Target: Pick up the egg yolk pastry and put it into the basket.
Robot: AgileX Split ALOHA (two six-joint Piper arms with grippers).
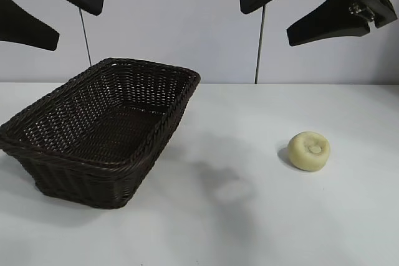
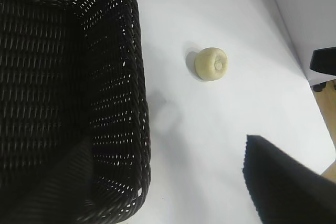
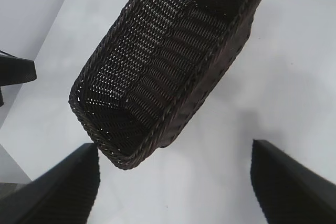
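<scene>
White tabletop [image 1: 249, 228] carries the basket [image 1: 100, 135] on the exterior view's left and the egg yolk pastry [image 1: 309, 151] well apart to its right, lying on the bare surface with its dimple up. Both arms hang high above: the left gripper [image 1: 50, 14] over the basket and the right gripper [image 1: 299, 7] above the pastry, each with fingers spread apart and holding nothing.

Bright even light, soft shadows on the table [image 1: 249, 216] (sharp throughout).

My left gripper [image 1: 43, 14]: fingers cut off by the exterior view's top and left edges. My right gripper [image 1: 308, 7]: body cut off at the top right corner. Basket [image 2: 137, 77]: near and left parts beyond my left wrist view; egg yolk pastry outside my right wrist view.
</scene>
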